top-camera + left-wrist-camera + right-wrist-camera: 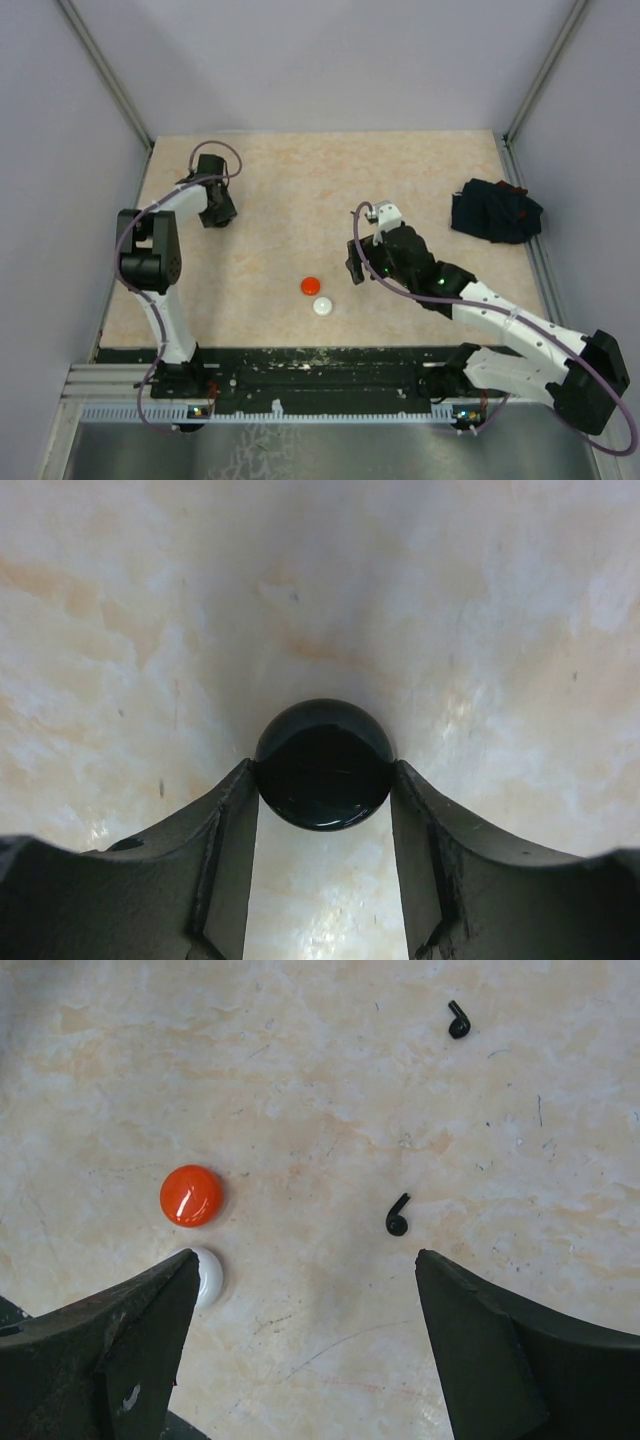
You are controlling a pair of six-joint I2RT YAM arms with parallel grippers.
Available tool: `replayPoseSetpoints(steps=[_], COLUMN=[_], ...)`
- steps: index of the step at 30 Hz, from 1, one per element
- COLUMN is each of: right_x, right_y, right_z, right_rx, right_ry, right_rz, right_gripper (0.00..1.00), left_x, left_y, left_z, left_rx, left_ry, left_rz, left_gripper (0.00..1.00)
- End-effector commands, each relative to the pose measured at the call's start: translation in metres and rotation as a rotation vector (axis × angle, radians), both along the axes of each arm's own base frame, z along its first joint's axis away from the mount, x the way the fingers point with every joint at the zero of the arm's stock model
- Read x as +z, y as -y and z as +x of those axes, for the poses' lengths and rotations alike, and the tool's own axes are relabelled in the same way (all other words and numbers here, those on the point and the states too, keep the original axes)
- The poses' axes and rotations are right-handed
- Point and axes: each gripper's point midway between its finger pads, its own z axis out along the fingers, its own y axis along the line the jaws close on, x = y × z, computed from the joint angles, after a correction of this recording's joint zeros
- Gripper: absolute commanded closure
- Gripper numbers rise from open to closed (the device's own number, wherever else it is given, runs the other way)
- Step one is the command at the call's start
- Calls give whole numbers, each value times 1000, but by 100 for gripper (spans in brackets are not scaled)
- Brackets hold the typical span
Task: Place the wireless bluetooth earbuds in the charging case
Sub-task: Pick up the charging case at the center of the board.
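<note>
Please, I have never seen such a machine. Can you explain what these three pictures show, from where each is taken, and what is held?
The overhead picture shows two robot arms bolted at the near edge of a table. The other two come from cameras on the wrists, looking past each arm's own fingers.

The left gripper is closed on a round black disc. The right gripper is open and holds nothing; below it lie a red disc, a white disc and two tiny black earbuds. A dark cloth bundle lies at the far right of the table.
</note>
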Motion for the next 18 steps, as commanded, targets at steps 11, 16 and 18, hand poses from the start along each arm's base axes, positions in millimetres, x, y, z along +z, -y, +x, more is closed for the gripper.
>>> replayPoseSetpoints(steps=[11, 16, 18], right_x=[54, 72, 78], right_y=[-9, -13, -15], right_z=[13, 13, 15], right_rx=[19, 43, 52], right_ry=[3, -4, -9], right_rz=[-45, -50, -48], right_gripper=[18, 18, 19], left_x=[84, 132, 148], left_y=[67, 96, 112], left_z=[-37, -53, -63], left_rx=[-430, -634, -721], left_ry=[199, 377, 455], left_rz=[-2, 90, 114], left_gripper=[60, 60, 60])
